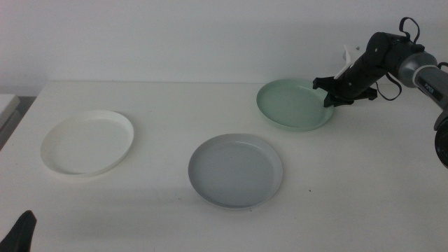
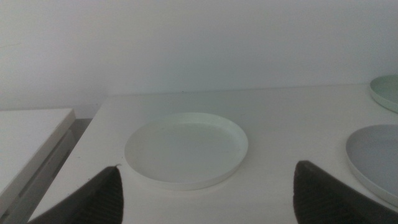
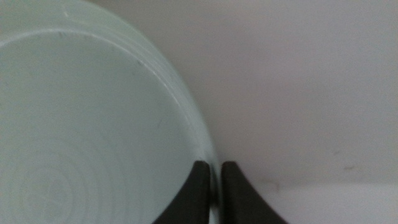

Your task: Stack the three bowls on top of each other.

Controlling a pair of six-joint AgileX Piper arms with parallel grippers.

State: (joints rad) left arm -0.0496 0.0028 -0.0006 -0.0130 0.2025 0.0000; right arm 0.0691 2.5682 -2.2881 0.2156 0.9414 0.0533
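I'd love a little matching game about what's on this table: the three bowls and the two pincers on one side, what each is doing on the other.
1. white bowl
2. grey bowl
3. mint green bowl
4. left pincer

a. rim pinched by the right pincer
b. waits open at the near edge
c. lies free, middle of table
d. lies free, left side

Pairs: 1-d, 2-c, 3-a, 4-b
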